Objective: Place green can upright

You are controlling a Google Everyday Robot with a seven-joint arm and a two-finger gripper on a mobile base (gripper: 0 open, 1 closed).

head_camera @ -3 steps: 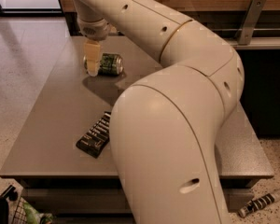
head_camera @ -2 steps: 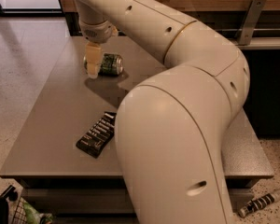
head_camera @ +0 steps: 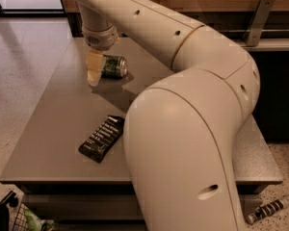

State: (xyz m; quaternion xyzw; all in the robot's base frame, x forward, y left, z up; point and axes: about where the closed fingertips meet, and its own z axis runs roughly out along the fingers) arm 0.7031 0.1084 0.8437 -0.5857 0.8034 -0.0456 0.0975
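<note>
1. Dark green aluminium drink can (head_camera: pixel 114 66) with a white-patterned label: it lies on its side on the far left part of the table, long axis roughly left to right. A silver rim shows at its right end.
2. Pale yellowish, blocky gripper (head_camera: pixel 94 76): hangs straight down from a ribbed, light-coloured wrist collar, tip close to the tabletop. It sits at the can's left end and overlaps it in view. I cannot tell whether it touches the can, but it is spread open.
3. Cream robot arm (head_camera: pixel 192 129): smooth, glossy, rounded shells dotted with small dark holes. It bends from the lower right up and across to the gripper, and covers much of the table's right side.
4. Rectangular table (head_camera: pixel 53 119): flat, matte grey-brown top, with soft shadow under the gripper and can.
5. Flat black rectangular wrapped bar (head_camera: pixel 102 138) with white print: lies diagonally near the table's front edge, well apart from the can.
6. Pale speckled floor (head_camera: pixel 19 81): polished, with window glare at the far left.
7. On the floor, 1 wire basket (head_camera: pixel 19 220) at the bottom left and 1 black-and-white banded tube (head_camera: pixel 272 208) at the bottom right.
</note>
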